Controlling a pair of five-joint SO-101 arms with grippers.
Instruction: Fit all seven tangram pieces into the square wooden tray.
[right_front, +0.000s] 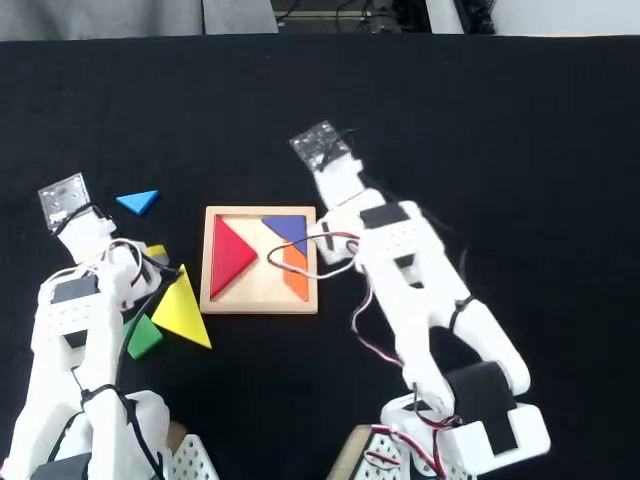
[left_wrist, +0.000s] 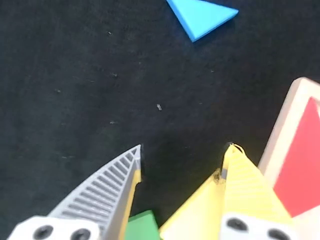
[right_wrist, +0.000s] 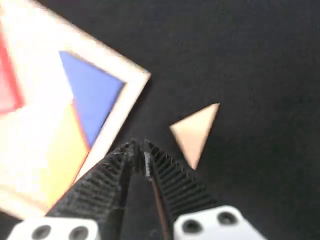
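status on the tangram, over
left claw open by yellow triangle. right claw shut at tray edge. red piece, blue piece, orange piece in. nothing blocking.

One wooden tray; three pieces in it; four loose pieces; two arms.

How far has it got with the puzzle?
Three pieces sit in the tray: red triangle, blue triangle, orange piece. The left gripper is open, the right gripper shut, both empty. Four lie outside: light blue triangle, yellow triangle, green piece, tan triangle.
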